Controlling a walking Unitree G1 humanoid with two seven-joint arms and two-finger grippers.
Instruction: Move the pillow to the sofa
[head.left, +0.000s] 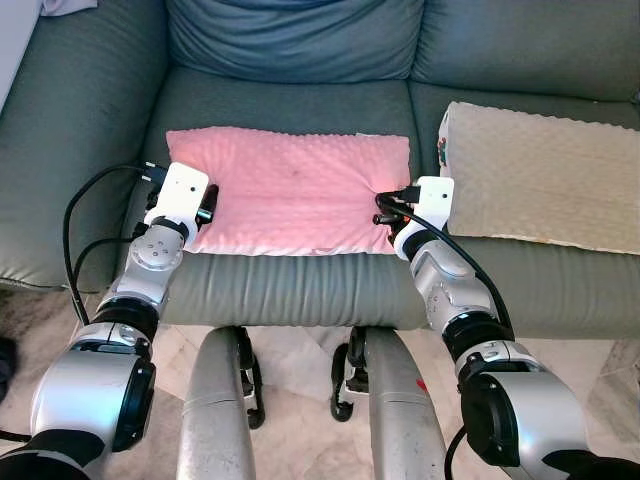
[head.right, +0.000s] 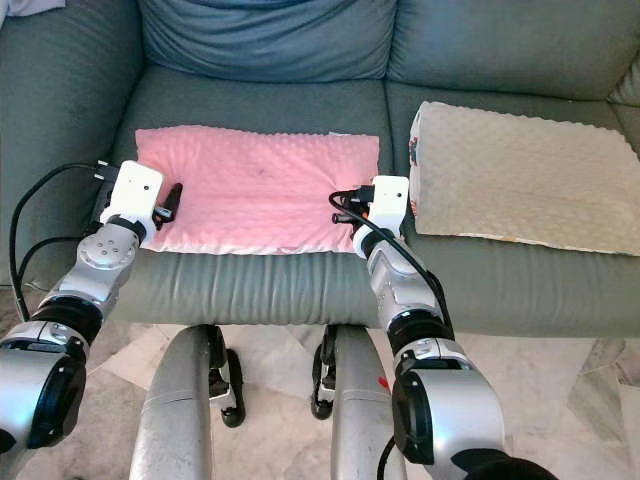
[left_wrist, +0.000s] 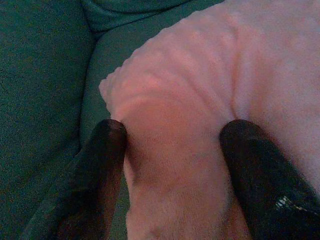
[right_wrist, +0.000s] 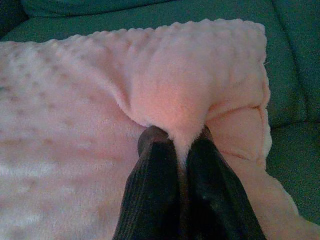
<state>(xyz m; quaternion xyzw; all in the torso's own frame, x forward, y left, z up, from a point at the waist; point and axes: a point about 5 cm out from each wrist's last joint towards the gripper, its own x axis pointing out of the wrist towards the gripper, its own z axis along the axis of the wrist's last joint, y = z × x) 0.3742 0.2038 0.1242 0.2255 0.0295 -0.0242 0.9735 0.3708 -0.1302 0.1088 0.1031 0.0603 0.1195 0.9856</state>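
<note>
1. Since the pink pillow (head.left: 290, 190) already lies flat on the sofa (head.left: 300, 285) seat cushion, close to its front edge, the step in hand looks like the set-down, with release to follow.
2. At the pillow's left edge, the left gripper (left_wrist: 172, 137) has its fingers parted, a ridge of pink fabric bulging between them.
3. At the pillow's right edge, the right gripper (right_wrist: 180, 150) has its fingers pressed together on a pinched fold of the cover.
4. Next, I judge, both pairs must open fully and draw back toward the front edge without dragging the cover.
5. A beige pillow (head.left: 545, 175) lies on the neighbouring seat cushion, just beside the pink one.
6. Below the seat's front edge is pale marbled floor (head.left: 300, 360).
</note>
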